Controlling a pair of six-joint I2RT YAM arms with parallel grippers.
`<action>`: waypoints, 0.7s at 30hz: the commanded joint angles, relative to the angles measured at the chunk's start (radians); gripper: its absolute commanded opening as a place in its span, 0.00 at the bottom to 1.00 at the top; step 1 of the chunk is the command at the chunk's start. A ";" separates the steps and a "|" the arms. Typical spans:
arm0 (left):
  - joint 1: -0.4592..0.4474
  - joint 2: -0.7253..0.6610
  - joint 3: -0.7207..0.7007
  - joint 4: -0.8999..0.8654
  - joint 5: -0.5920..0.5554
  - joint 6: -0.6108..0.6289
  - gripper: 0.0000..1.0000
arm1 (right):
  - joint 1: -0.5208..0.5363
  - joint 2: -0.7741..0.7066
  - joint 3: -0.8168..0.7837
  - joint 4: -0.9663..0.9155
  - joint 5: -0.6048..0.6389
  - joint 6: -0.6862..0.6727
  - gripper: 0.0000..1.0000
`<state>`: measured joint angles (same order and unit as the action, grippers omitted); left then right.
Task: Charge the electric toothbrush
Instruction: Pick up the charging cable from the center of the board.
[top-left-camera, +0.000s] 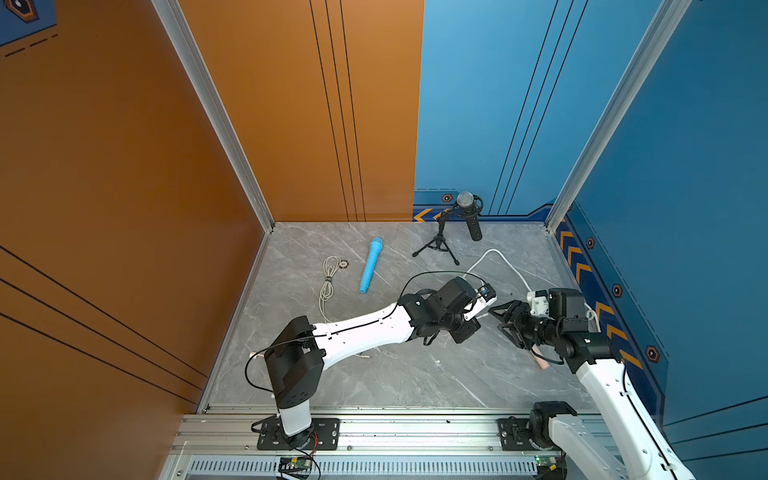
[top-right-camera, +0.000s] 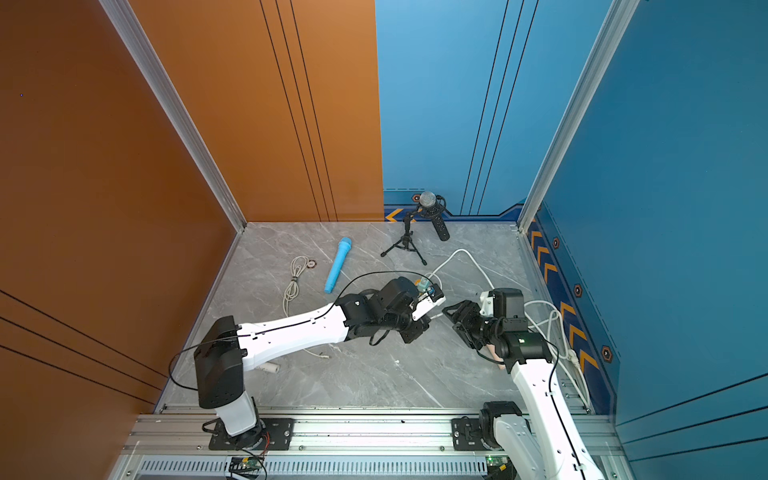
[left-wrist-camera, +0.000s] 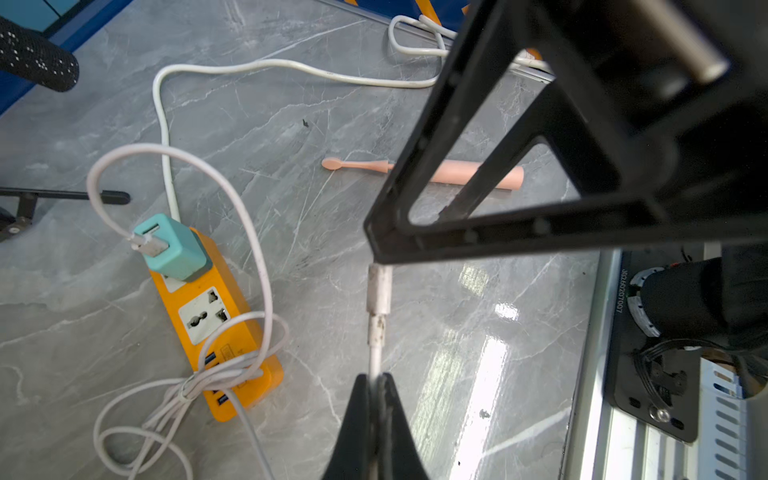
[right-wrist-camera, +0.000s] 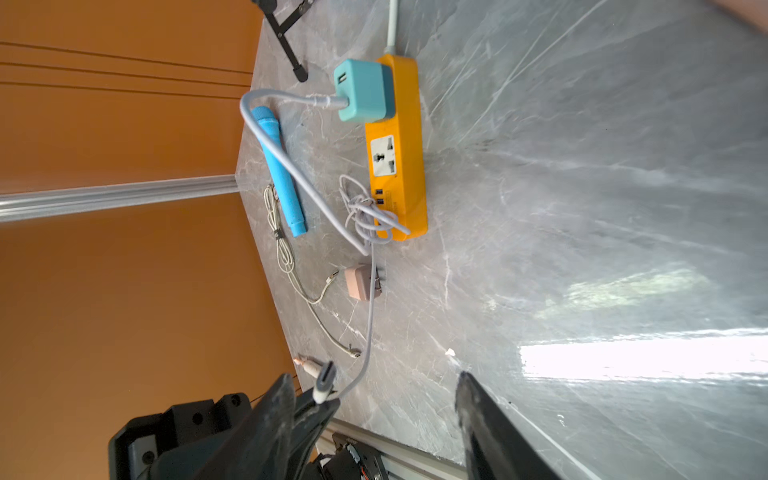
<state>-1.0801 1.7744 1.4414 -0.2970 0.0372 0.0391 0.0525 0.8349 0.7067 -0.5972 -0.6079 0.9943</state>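
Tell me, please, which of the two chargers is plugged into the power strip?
The teal charger, seated in the orange power strip; the pink charger lies loose on the table.

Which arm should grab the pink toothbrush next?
Right, probably. The right end effector is open, and the pink electric toothbrush lies under that arm; the left end effector grips the white charging cable.

The left arm (top-left-camera: 361, 328) stretches low and forward toward the right arm (top-left-camera: 602, 374), which bends inward to meet it, so the grippers are nearly tip to tip. The left gripper (left-wrist-camera: 376, 380) is clamped on a white cable (left-wrist-camera: 376, 353). The right gripper (right-wrist-camera: 374, 376) faces it, jaws spread wide.
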 joint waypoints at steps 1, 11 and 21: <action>-0.014 -0.012 -0.015 0.033 -0.042 0.065 0.00 | 0.024 0.017 0.035 0.050 -0.017 0.072 0.56; -0.037 -0.019 -0.027 0.050 -0.061 0.090 0.00 | 0.027 0.047 0.039 0.088 0.003 0.083 0.25; -0.039 -0.027 -0.029 0.051 -0.080 0.067 0.00 | 0.029 0.035 0.033 0.110 0.004 0.066 0.03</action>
<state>-1.1076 1.7744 1.4254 -0.2512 -0.0158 0.1085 0.0742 0.8783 0.7174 -0.5140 -0.6064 1.0748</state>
